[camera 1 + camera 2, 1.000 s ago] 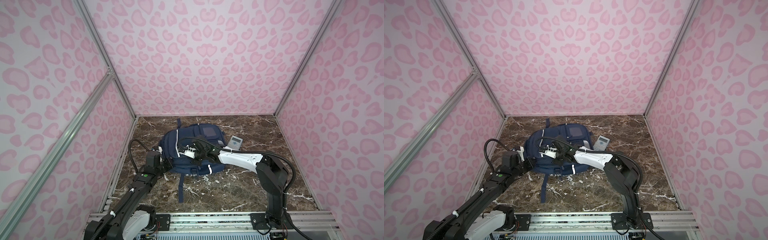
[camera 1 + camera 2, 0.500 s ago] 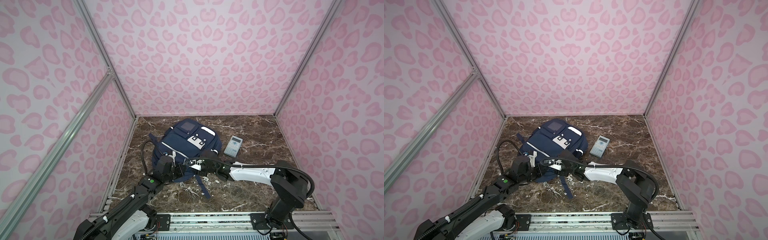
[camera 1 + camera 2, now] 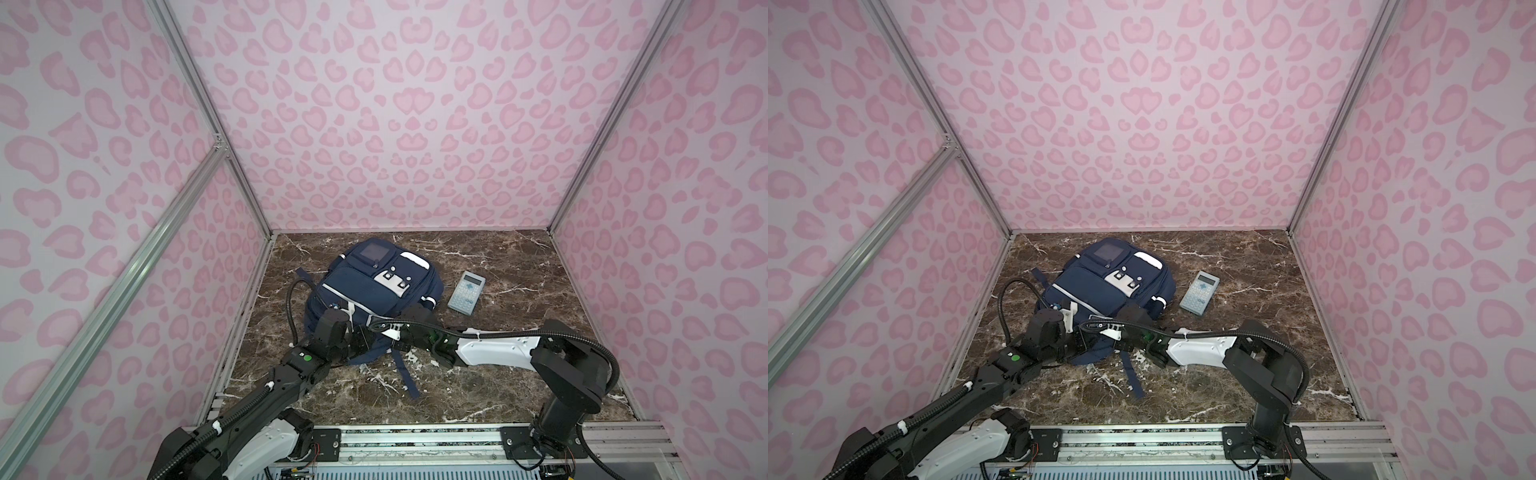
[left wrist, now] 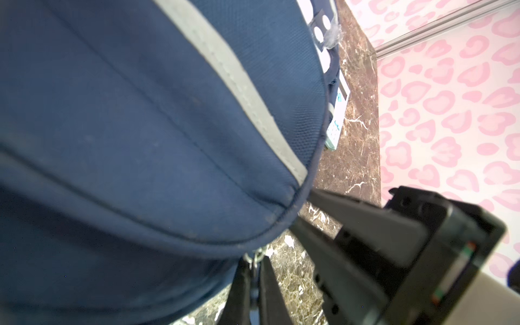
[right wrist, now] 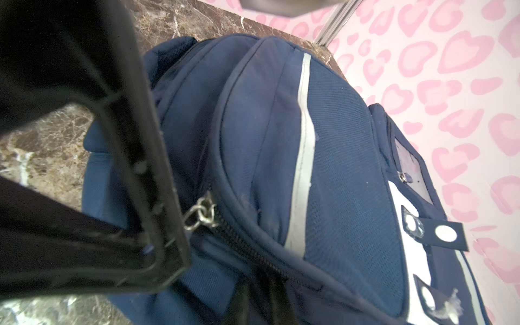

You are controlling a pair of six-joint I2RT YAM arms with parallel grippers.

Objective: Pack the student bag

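Note:
The student bag [image 3: 374, 286] [image 3: 1104, 286], navy with white stripes and a dotted white patch, lies front-up on the marble floor in both top views. Both grippers meet at its near end. My left gripper [image 3: 353, 338] [image 3: 1075, 338] [image 4: 254, 270] is shut on a metal zip pull [image 4: 254, 257] [image 5: 201, 215] at the bag's edge. My right gripper [image 3: 384, 334] [image 3: 1104, 332] [image 5: 257, 304] is shut on the bag's fabric just beside the zipper [image 5: 247, 247]. In the left wrist view the bag [image 4: 140, 126] fills most of the picture.
A grey calculator [image 3: 466, 292] [image 3: 1199, 294] [image 4: 337, 112] lies on the floor to the right of the bag. A loose navy strap [image 3: 405, 374] trails toward the front rail. Pink patterned walls close in three sides.
Since a second ago the bag has turned on the floor. My right gripper has moved from its middle to its near end. The last half second shows little movement.

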